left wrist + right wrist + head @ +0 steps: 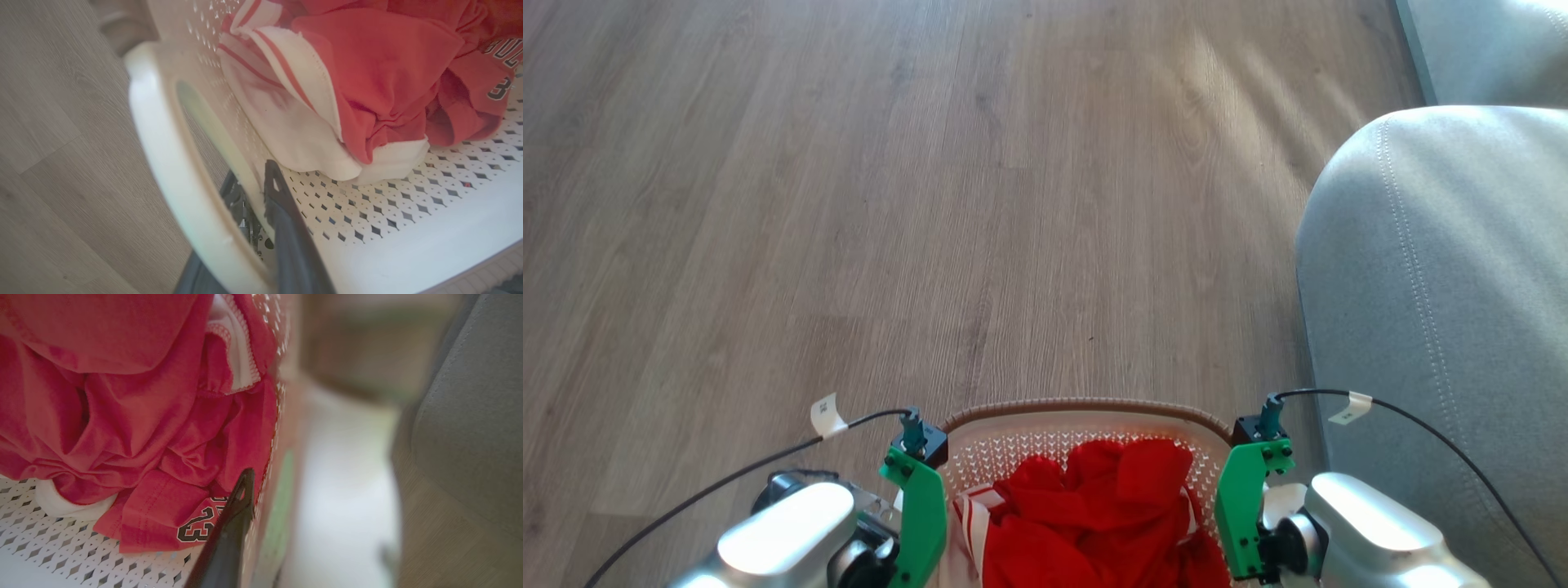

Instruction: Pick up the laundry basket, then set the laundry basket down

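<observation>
Left gripper [251, 192] is at 7 o'clock in my head view, jaws pinched narrow on the laundry basket [1086, 406], with one finger [282, 204] inside the wall and one outside by the handle [163, 143]. The basket's at 6 o'clock with red-and-white clothes [1111, 506] in it. Right gripper [255, 490] at 5 o'clock has a finger inside the wall, but I can't tell if those jaws are clamped. Grey sofa [1437, 286] at 3.

Laundry basket [1086, 412] with clothes [1111, 506] inside, between the left gripper [250, 179] and right gripper [256, 482]; floor [931, 204] ahead, sofa [1437, 286] to its right.
</observation>
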